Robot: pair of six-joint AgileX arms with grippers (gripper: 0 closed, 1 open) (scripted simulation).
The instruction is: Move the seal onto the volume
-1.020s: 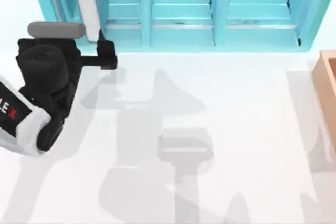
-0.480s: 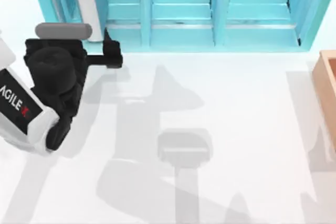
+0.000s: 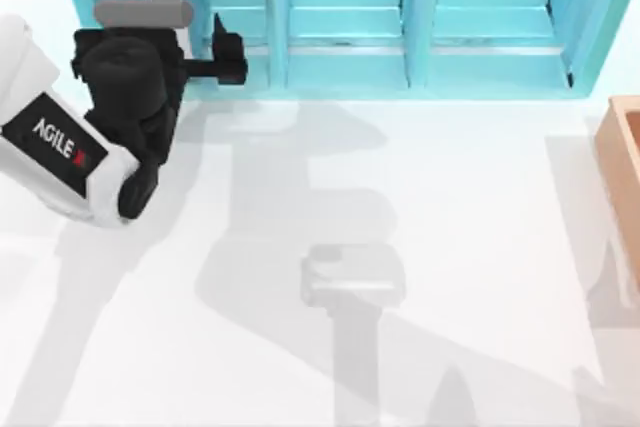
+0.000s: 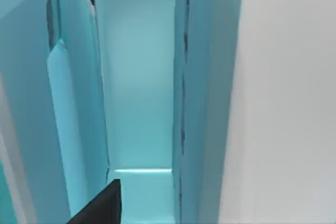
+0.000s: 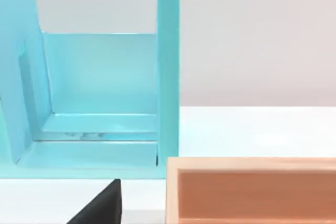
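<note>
Seal, book: whereabouts cannot tell from these views; seal not yet picked up

Step, by judgement: early approach, hunting for seal inside shelf (image 3: 420, 47)

Left gripper (image 3: 228, 52) at table's 11 o'clock, at mouth of shelf's left-hand bay, wrist level, nose pointing toward 12 o'clock; claw open or closed, cannot tell

Next move likely needs seal found first, then claw squared over its knob

Right gripper (image 5: 104, 205) idle near box (image 3: 625, 177) at 3 o'clock; claw state, cannot tell
</note>
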